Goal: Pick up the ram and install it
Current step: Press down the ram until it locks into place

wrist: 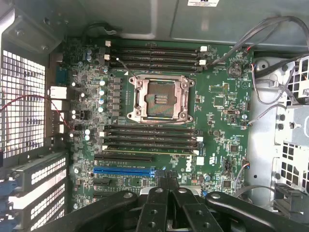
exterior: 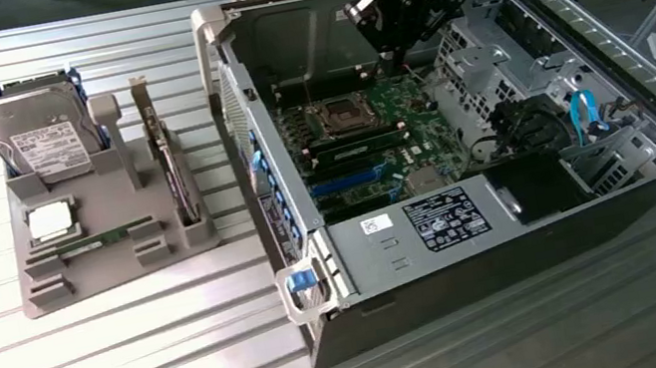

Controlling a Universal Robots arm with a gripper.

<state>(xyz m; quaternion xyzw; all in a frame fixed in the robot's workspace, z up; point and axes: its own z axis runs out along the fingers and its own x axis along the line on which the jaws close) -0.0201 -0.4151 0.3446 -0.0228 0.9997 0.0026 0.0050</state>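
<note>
White labels on case (exterior: 475, 249); print unreadable.

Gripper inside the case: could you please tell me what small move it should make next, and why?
Probably lift straight up out of the case: the gripper is shut with no stick visible in it, and a ram already sits in a slot.

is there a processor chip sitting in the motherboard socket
No, the socket on the motherboard is bare, showing only its contact grid inside the metal frame.
</note>
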